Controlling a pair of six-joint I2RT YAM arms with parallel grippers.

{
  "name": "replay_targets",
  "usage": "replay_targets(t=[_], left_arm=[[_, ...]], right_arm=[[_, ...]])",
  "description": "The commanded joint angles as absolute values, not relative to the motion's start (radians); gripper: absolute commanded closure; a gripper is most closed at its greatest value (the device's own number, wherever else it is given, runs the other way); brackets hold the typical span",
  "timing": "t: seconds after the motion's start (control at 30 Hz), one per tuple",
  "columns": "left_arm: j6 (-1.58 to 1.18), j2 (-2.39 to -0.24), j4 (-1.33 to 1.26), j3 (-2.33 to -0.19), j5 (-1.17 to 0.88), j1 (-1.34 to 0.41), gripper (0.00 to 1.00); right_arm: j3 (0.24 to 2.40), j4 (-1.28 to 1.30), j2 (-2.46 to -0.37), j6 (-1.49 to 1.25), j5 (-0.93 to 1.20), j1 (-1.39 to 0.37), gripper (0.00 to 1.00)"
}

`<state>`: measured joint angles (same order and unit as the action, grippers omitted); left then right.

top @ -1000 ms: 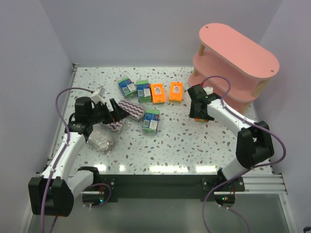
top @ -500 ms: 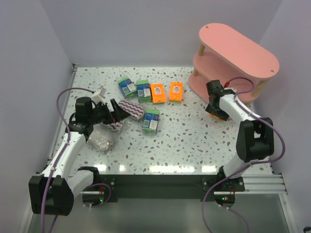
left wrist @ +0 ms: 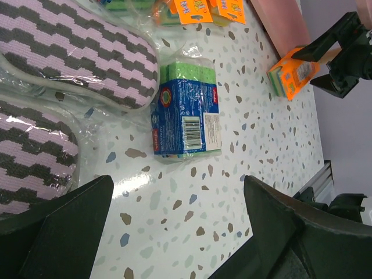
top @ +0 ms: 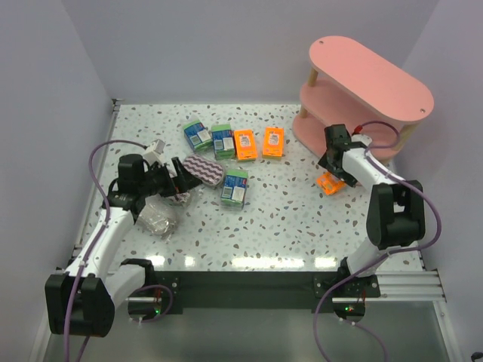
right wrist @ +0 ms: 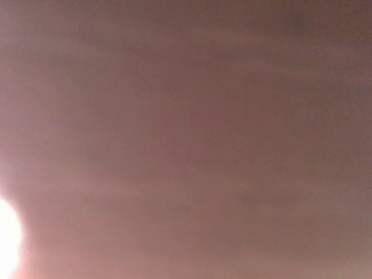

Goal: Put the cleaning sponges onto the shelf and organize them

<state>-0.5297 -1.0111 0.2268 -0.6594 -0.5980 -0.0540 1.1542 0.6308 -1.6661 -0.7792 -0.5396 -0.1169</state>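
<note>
The pink shelf stands at the far right. My right gripper is beside its bottom board, its fingers on either side of one end of a tilted orange pack. In the left wrist view that orange pack sits at the right gripper's tips. The right wrist view is a pink blur. My left gripper is open and empty over two purple zigzag packs. Its jaws frame bare table near a green-and-blue pack.
Two green-and-blue packs and two orange packs lie in a row at the back of the table. A greyish pack in clear wrap lies by the left arm. Walls close in the table on three sides.
My right gripper has moved right with the orange pack, up to the shelf's bottom board, and the pack now shows more, tilted. The left arm has barely shifted.
</note>
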Motion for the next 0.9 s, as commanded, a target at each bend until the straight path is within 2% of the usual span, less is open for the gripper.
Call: replay_targets(t=[0.0,0.13,0.33,0.57,0.6,0.67,0.7,0.8,0.87], left_arm=[[-0.503,-0.988,0.212,-0.644,-0.598,-0.057,0.0],[-0.503,-0.991,0.206,-0.64,-0.6,-0.057,0.0],[-0.509,-0.988,0.193,-0.638,-0.601,-0.057,0.0],[-0.528,-0.993,0.155,-0.624,-0.615,-0.057,0.0],[-0.531,-0.992,0.153,-0.621,-0.615,-0.057,0.0],[-0.535,-0.992,0.147,-0.615,-0.618,-0.057,0.0],[-0.54,-0.989,0.144,-0.612,-0.621,-0.057,0.0],[-0.549,-0.983,0.135,-0.603,-0.626,-0.057,0.0],[-0.551,-0.98,0.137,-0.601,-0.624,-0.057,0.0]], right_arm=[[1.111,0.617,-1.684,-0.784,-0.522,-0.114,0.01],[1.082,0.603,-1.631,-0.769,-0.5,-0.115,0.01],[1.009,0.594,-1.43,-0.697,-0.433,-0.121,0.02],[0.996,0.656,-1.368,-0.552,-0.315,-0.144,0.02],[0.986,0.649,-1.368,-0.534,-0.243,-0.149,0.03],[0.98,0.635,-1.376,-0.496,-0.178,-0.173,0.14],[0.979,0.632,-1.397,-0.486,-0.157,-0.189,0.31],[0.974,0.62,-1.436,-0.472,-0.161,-0.293,0.47],[0.98,0.62,-1.457,-0.489,-0.179,-0.363,0.54]])
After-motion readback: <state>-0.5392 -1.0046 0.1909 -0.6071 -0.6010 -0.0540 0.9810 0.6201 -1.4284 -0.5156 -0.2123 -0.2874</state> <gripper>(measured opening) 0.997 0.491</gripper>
